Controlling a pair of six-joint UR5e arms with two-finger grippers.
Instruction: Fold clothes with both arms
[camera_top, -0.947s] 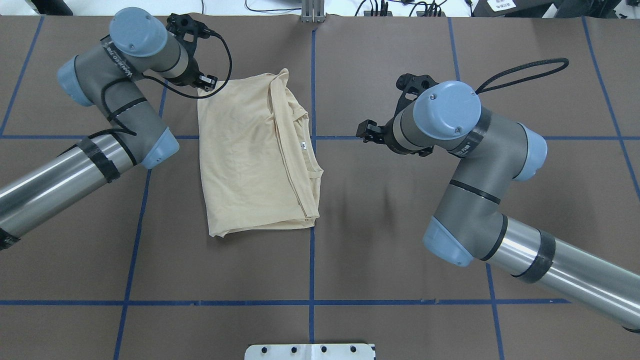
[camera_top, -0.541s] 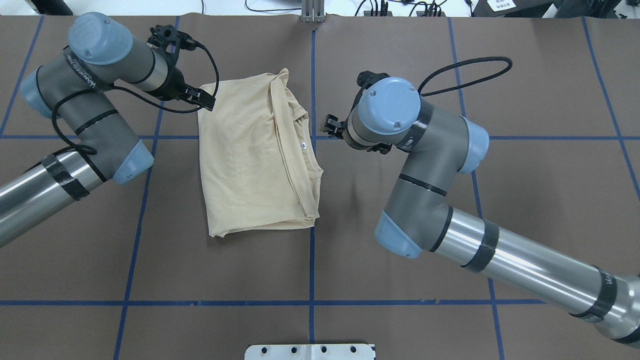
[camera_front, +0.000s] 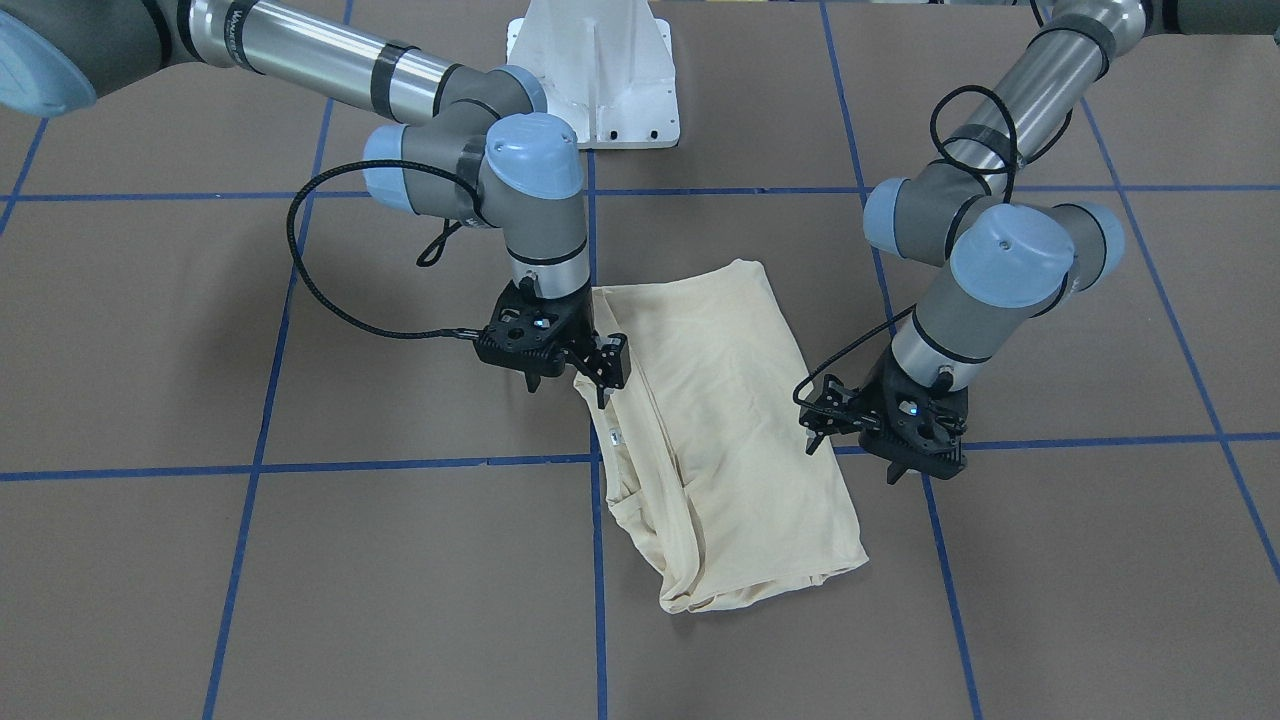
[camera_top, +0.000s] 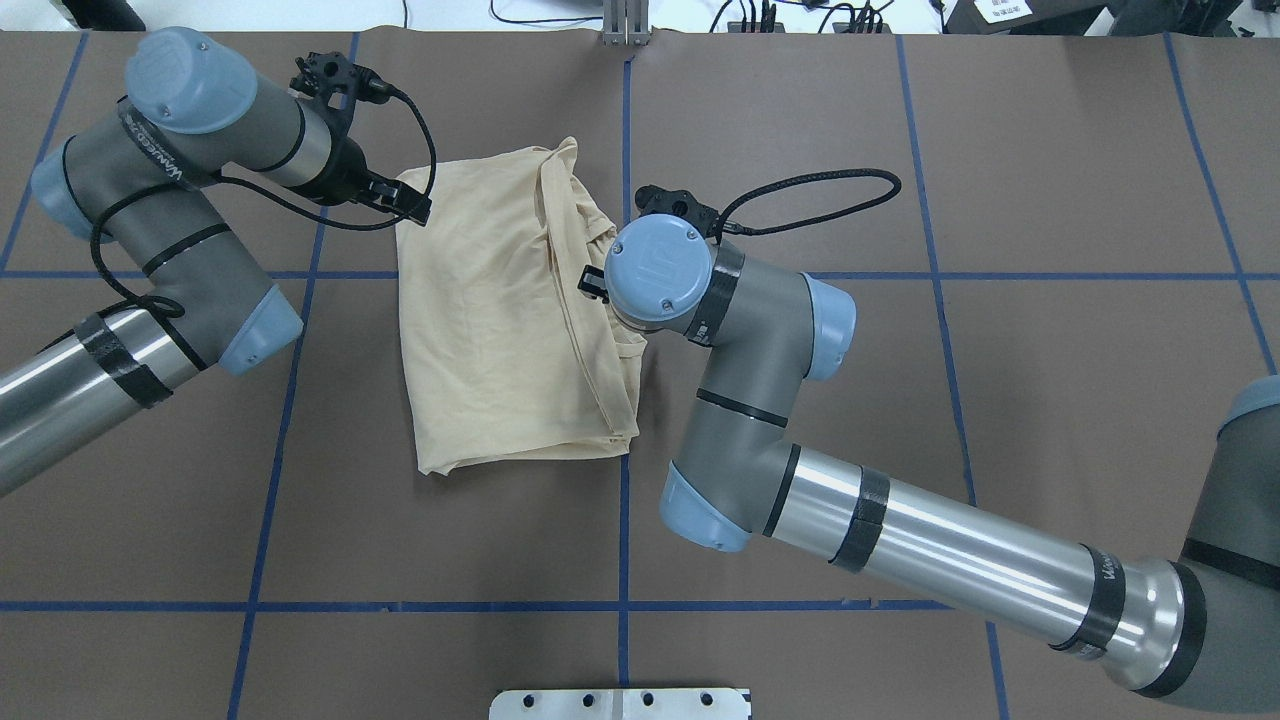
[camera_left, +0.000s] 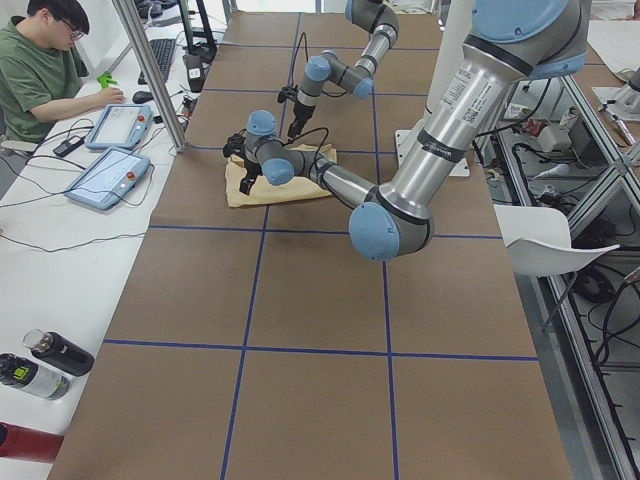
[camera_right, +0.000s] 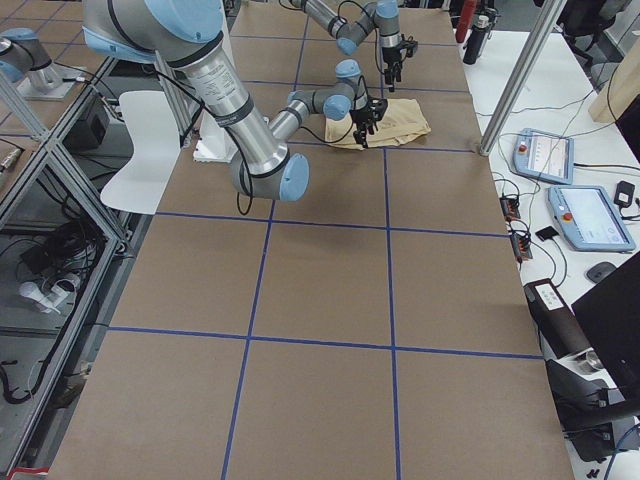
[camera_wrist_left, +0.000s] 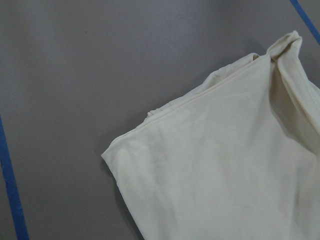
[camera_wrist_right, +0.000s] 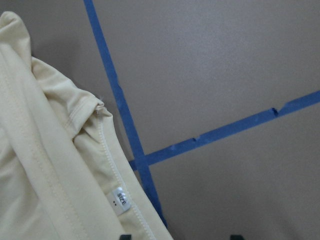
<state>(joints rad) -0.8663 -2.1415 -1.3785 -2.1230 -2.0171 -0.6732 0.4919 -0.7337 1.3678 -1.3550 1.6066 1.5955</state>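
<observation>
My overhead camera sits behind the white pedestal base (camera_top: 620, 703), looking forward and down on the brown table (camera_top: 1050, 400). The front-facing one looks steeply back from across it, with that base at its top edge. Two end cameras look along the table from far off. Both wrist cameras hang close above the tabletop. Every view shares the folded T-shirt (camera_top: 490, 330).

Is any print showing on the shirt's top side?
No, in the overhead view the folded shirt shows only plain cream fabric on top.
</observation>
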